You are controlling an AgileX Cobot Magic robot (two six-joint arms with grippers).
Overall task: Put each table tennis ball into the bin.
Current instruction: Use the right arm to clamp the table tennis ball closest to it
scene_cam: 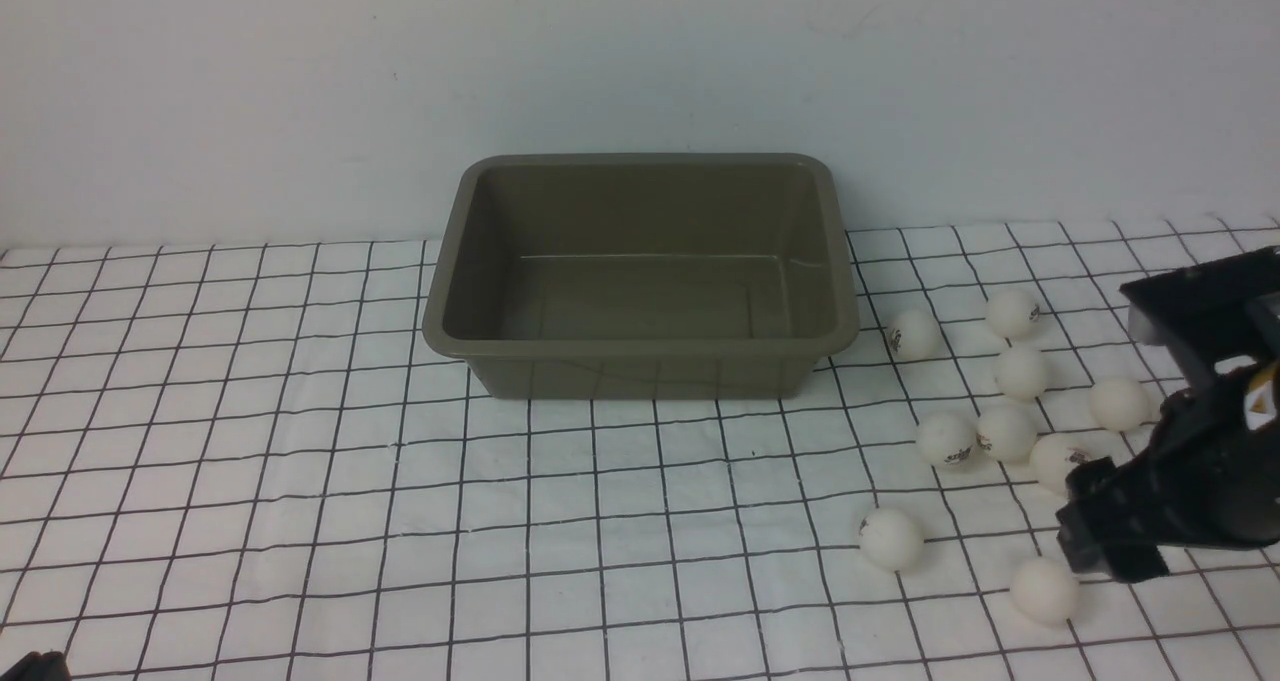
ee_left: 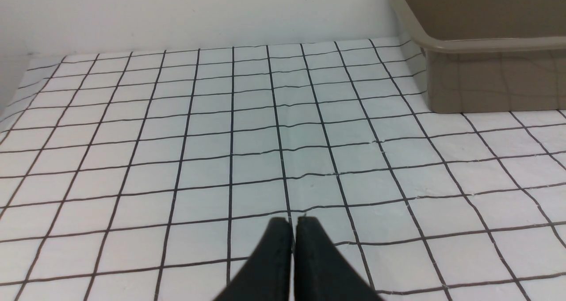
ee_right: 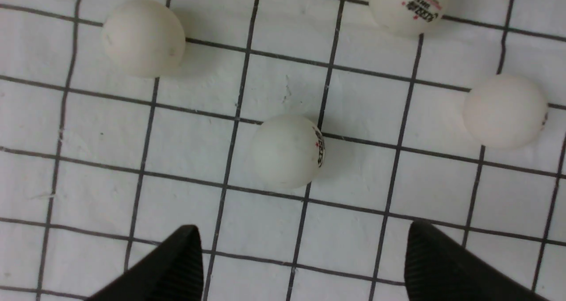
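Gridded cloth: wrist views alone show right tool spread near a ball, left tool closed.

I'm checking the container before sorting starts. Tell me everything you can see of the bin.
The bin is a rectangular olive-brown tub, plastic by its look, with rounded corners, a flared rim and walls sloping in to a flat floor. It stands upright on the grid-patterned cloth, close to the back wall. Nothing shows inside it. Its glossy outer wall faintly mirrors the grid lines. Only the cloth touches it; the nearest table tennis ball lies apart, to its right.
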